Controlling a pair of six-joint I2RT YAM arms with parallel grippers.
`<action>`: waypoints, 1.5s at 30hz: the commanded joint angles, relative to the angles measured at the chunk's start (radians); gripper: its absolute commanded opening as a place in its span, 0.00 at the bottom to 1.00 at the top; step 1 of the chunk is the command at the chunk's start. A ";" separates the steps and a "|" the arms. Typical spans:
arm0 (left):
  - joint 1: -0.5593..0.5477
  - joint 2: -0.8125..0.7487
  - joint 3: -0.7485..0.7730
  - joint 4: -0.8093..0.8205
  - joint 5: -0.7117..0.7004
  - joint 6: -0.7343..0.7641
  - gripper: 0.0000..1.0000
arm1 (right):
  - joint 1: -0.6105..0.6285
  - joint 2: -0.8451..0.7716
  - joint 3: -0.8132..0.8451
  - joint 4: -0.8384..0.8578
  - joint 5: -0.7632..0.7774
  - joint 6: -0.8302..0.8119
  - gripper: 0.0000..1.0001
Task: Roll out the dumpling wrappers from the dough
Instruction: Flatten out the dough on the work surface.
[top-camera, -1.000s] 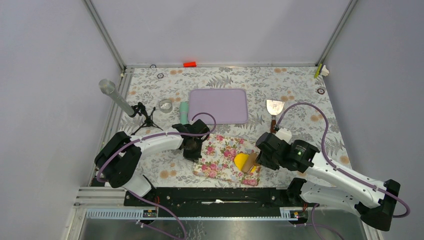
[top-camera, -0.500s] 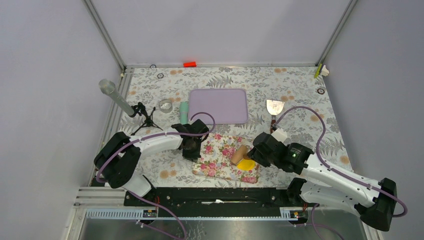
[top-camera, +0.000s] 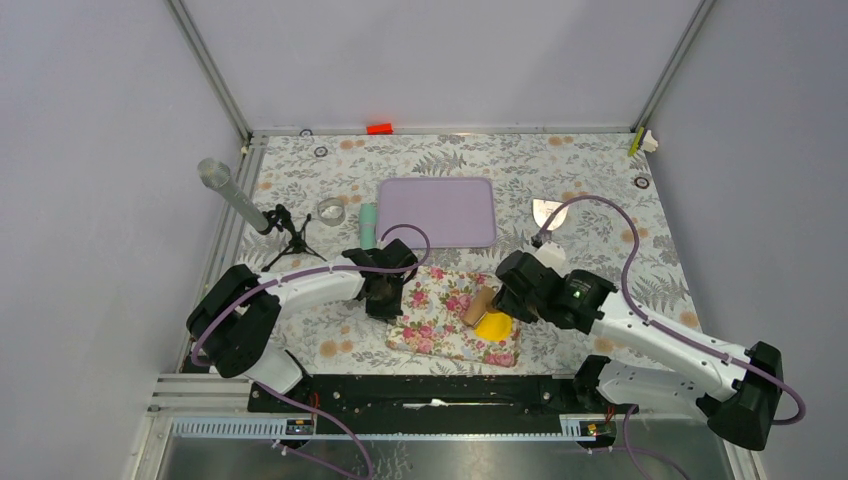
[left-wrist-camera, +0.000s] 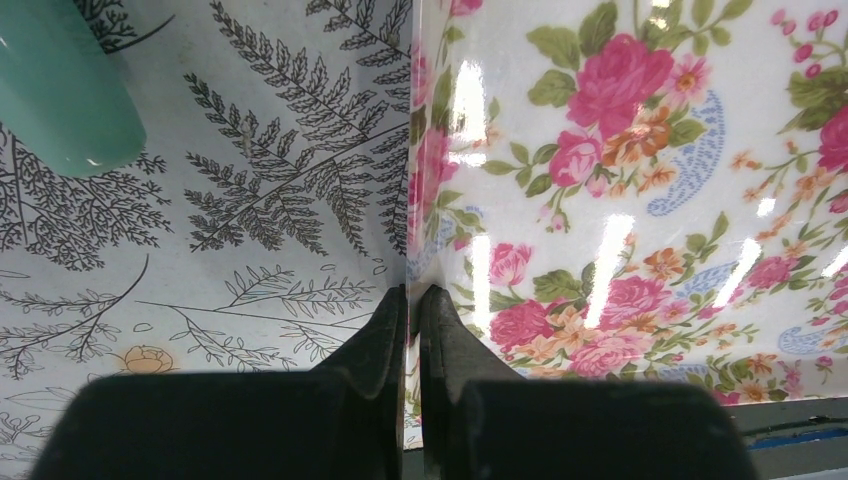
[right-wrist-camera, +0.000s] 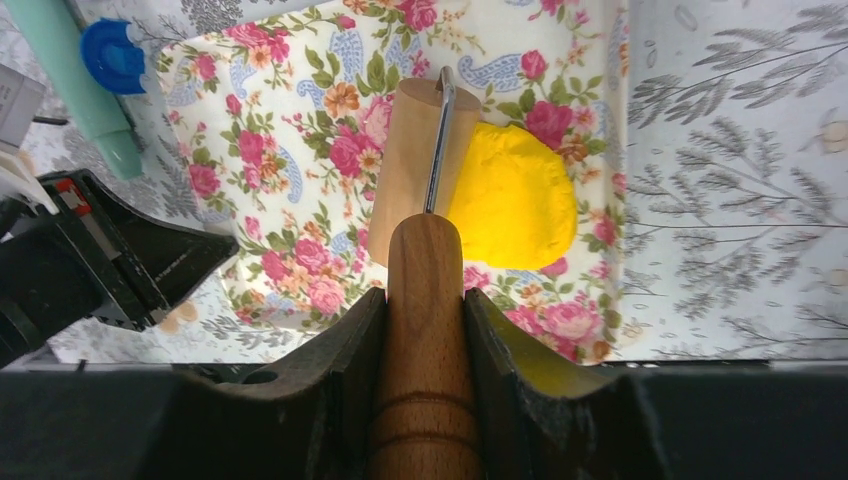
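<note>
A grey fern-print table cover (top-camera: 600, 180) bears a glossy pink-flowered rectangular mat (top-camera: 440, 318). The left gripper (left-wrist-camera: 412, 300), fingers together, pinches the mat's left edge. The right gripper (right-wrist-camera: 425, 305) clamps a wooden hand roller (right-wrist-camera: 412, 150), its barrel touching the flattened bright yellow dough (right-wrist-camera: 515, 195) near the mat's right edge.

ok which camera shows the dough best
The right wrist view: the dough lies large and clear on the floral mat by the roller. The top view shows only a small yellow patch; the left wrist view misses it.
</note>
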 joint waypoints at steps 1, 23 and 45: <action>-0.008 -0.004 -0.025 0.015 -0.031 -0.010 0.00 | -0.010 0.006 0.147 -0.133 0.057 -0.107 0.00; -0.008 0.027 0.006 0.012 -0.021 0.008 0.00 | -0.013 0.023 0.275 -0.442 0.083 -0.345 0.00; -0.009 0.031 -0.001 0.021 -0.010 0.016 0.00 | -0.014 0.105 0.230 -0.182 -0.088 -0.433 0.00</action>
